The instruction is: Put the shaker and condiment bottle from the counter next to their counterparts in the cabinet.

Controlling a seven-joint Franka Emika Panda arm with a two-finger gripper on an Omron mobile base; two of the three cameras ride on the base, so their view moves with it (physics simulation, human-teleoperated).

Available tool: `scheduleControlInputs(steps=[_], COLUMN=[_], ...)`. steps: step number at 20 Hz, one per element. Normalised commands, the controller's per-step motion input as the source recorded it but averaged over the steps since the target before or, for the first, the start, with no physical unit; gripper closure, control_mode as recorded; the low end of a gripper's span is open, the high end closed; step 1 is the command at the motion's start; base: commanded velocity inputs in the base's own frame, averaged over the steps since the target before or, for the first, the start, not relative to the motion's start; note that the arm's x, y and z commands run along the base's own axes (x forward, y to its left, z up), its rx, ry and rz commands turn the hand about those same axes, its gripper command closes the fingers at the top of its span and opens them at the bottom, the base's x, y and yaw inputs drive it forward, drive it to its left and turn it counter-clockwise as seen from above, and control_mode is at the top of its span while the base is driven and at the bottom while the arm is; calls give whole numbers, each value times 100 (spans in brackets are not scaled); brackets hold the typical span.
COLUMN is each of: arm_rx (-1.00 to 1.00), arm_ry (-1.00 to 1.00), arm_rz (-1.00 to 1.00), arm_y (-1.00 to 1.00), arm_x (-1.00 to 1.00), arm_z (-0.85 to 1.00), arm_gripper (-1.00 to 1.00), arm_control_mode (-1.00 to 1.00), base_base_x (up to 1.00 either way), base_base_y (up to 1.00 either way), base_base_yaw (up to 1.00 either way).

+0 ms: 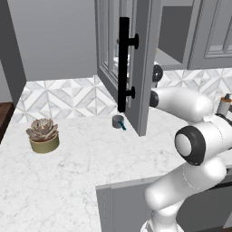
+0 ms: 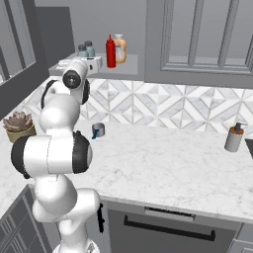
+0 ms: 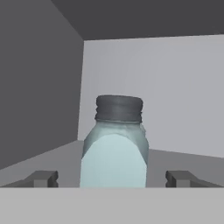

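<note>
In the hand view a pale blue-grey shaker point(image 3: 114, 144) with a grey cap stands upright on the cabinet shelf point(image 3: 175, 157). My gripper point(image 3: 113, 178) is open, with its fingertips point(image 3: 43, 178) wide on either side and clear of the jar. From the right base view my gripper point(image 2: 94, 62) reaches into the open cabinet point(image 2: 99, 70). Two shakers point(image 2: 82, 49) stand close together just behind it. The red condiment bottle point(image 2: 110, 51) stands on the same shelf to their right, beside an orange bottle point(image 2: 119, 48).
The cabinet door point(image 1: 136, 68) with its black bar handle point(image 1: 123, 63) hangs open over the marble counter point(image 1: 81, 163). On the counter are a small grey cup point(image 2: 98, 130) with a blue handle, a potted succulent point(image 1: 43, 134) and a grey brown-topped bottle point(image 2: 234, 137).
</note>
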Motion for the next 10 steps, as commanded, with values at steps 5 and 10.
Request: scheduleControlInputs(steps=[5,10], arm_rx=[0,0], arm_ry=[0,0], arm_rz=[-1,-2], arm_y=[-5,-9], arm_x=[-34,-36], arm_z=[0,5], arm_gripper=[-100,-100], arm_control_mode=[-100,-100], base_base_x=[0,0], base_base_y=[0,0], base_base_yaw=[0,0])
